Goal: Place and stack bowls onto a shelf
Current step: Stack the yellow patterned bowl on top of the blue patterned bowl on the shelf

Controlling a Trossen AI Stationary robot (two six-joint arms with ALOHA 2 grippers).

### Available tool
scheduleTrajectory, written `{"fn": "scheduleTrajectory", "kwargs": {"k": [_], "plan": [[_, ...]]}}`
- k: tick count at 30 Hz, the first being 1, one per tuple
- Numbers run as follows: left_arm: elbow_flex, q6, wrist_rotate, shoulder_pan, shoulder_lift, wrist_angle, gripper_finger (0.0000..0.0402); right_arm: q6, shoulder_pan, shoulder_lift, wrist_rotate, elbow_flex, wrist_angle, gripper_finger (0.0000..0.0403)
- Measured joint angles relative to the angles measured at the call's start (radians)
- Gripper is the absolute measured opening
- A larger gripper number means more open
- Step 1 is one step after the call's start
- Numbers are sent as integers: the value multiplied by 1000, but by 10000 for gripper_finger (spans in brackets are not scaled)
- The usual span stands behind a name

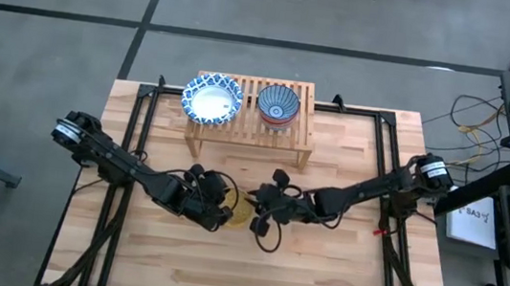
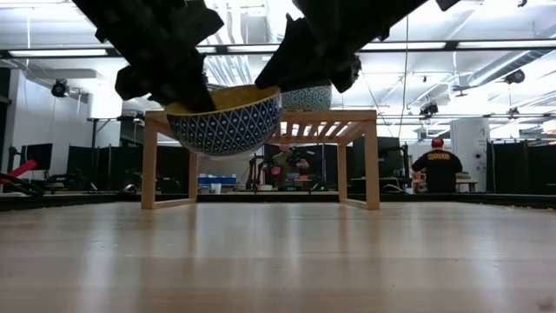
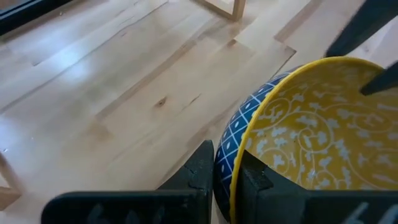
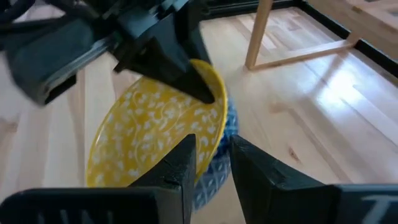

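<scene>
A small bowl, yellow inside with a blue lattice pattern outside (image 2: 228, 126), hangs above the table in front of the shelf (image 1: 250, 128). My left gripper (image 1: 217, 208) is shut on its rim, and my right gripper (image 1: 262, 211) is closing on it from the opposite side. The bowl also shows in the left wrist view (image 3: 311, 143) and the right wrist view (image 4: 155, 137). On the shelf's slatted top stand a wider white bowl with a blue rim (image 1: 212, 100) and a smaller blue-patterned bowl (image 1: 278, 105), side by side. My left gripper pinches the bowl's rim (image 3: 239, 149) on the side toward the table's left, one finger inside and one against the blue outer wall. The bowl is lifted clear of the table, its opening up and slightly tilted. My right gripper is closing on the rim (image 4: 214, 146) on the opposite side, toward the table's right, one finger (image 4: 180, 165) inside on the yellow surface and one (image 4: 255, 174) outside. The bowl hangs between both grippers, clear of the table.
The shelf stands at the table's far edge, with bare slats at its right end (image 1: 305, 110). Bare wooden table (image 1: 250, 268) lies toward the near edge. People stand in the room beyond the table (image 2: 439, 165).
</scene>
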Motion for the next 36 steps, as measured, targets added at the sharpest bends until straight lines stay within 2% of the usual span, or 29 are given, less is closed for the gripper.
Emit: {"fn": "scheduleTrajectory", "kwargs": {"k": [7,13,21,30,36], "plan": [[0,-7,-7,0,0,35,13,43,-33,6,-39,1,-2,69],[-1,-7,-24,-1,0,61,38,35,-47,36,-45,-3,-3,65],[9,11,-38,-4,9,118,59,2,-63,65,-49,-8,-28,13],[6,41,-15,-5,79,135,58,9,-60,80,-56,-15,-23,10],[6,70,-3,-5,83,128,61,35,-60,81,-57,-17,-55,9]]}}
